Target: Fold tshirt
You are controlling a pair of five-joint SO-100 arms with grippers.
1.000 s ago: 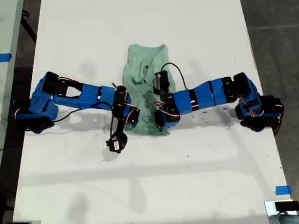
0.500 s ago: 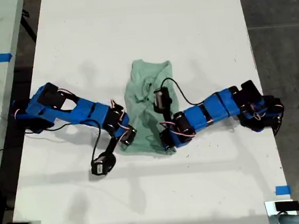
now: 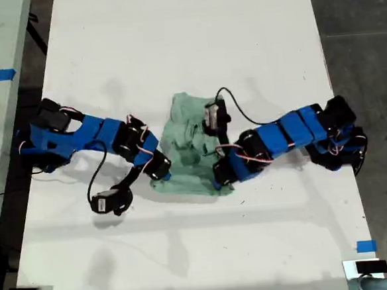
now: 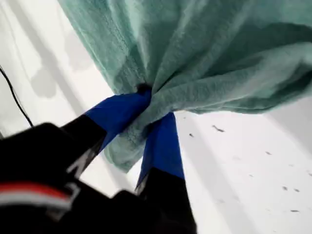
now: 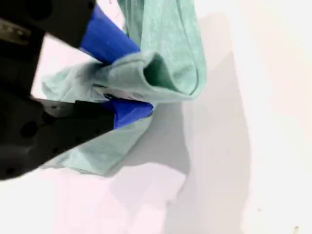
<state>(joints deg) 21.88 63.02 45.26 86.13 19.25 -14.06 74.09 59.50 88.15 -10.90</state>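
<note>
On the white bench (image 3: 186, 46), near its middle in the exterior view, the tshirt (image 3: 192, 142) lies bunched and rumpled between two blue arms, its near edge lifted into folds. My first gripper (image 4: 148, 119) has its blue-taped jaws closed on a gathered pinch of the mint cloth, the fabric fanning out above them. My second gripper (image 5: 122, 78) clamps a doubled fold of the same cloth between its jaws. Which arm in the exterior view carries which gripper, I cannot tell from the wrist views
</note>
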